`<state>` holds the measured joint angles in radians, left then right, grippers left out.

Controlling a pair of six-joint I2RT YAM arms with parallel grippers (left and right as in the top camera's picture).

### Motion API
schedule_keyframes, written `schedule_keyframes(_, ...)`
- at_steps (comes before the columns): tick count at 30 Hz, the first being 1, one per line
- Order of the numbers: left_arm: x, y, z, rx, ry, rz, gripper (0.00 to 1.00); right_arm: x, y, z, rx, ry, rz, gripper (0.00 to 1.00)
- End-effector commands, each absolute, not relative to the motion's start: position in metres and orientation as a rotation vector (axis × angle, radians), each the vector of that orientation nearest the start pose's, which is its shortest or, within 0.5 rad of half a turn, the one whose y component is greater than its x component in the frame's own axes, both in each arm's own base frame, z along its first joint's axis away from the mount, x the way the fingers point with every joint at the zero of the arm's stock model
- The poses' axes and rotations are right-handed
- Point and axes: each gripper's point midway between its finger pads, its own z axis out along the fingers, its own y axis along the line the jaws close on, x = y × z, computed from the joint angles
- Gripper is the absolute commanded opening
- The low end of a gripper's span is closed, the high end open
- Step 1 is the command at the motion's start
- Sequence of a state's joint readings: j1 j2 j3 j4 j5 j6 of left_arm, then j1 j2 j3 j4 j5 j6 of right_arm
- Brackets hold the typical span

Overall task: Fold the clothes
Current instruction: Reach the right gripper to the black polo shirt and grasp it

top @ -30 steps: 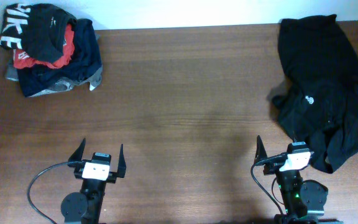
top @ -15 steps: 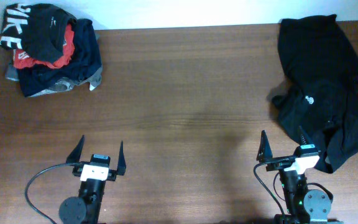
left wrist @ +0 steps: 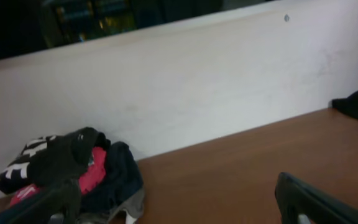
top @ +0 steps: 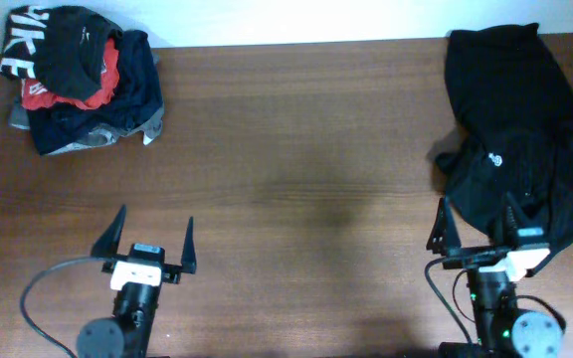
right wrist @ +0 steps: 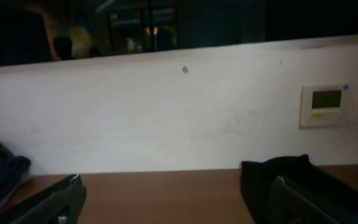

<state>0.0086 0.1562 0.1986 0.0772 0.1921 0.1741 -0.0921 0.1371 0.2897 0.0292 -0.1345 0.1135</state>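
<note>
Far right on the table (top: 296, 149): black T-shirt (top: 510, 119) lies crumpled, small white marks up. Right gripper (top: 476, 199) spread wide, empty, fingers over the shirt's near edge; contact unclear. Left gripper (top: 156, 214) wide, empty, near left. Garment pile (top: 78, 85) far left.

Black T-shirt (top: 510, 109): unfolded, crumpled in a loose heap at the far right end of the tabletop (top: 296, 149), reaching from the back edge toward the near side. Fabric soft, bunched and creased, no flat outline. Two small white logo marks (top: 493, 156) face up around mid-garment. Right side meets the overhead view's border.
</note>
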Motion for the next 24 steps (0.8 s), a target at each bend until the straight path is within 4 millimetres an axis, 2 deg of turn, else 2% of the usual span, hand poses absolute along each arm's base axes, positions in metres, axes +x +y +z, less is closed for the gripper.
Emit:
schedule_keyframes(1, 0.253, -0.033, 0.275, 0.279, 1.480, -0.018, 0.99, 0.239, -0.008, 0.316, 0.087, 1.425, 0.090, 0.99)
schedule_keyframes(6, 0.281, -0.034, 0.281, 0.288, 1.647, -0.051, 0.99, 0.268, -0.016, 0.326, 0.104, 1.583, 0.046, 0.99)
schedule_keyframes(10, 0.314, -0.035, 0.280, 0.296, 1.786, -0.082, 0.99, 0.299, -0.022, 0.318, 0.081, 1.740, -0.009, 0.99)
schedule_keyframes(14, 0.349, -0.036, 0.265, 0.297, 1.954, -0.115, 0.99, 0.334, -0.029, 0.295, 0.113, 1.921, -0.023, 0.99)
schedule_keyframes(18, 0.378, -0.047, 0.241, 0.331, 2.124, -0.220, 0.99, 0.368, -0.033, 0.259, 0.127, 2.127, -0.015, 0.99)
schedule_keyframes(24, 0.416, -0.058, 0.204, 0.361, 2.207, -0.326, 0.99, 0.408, -0.033, 0.205, 0.129, 2.296, 0.018, 0.99)
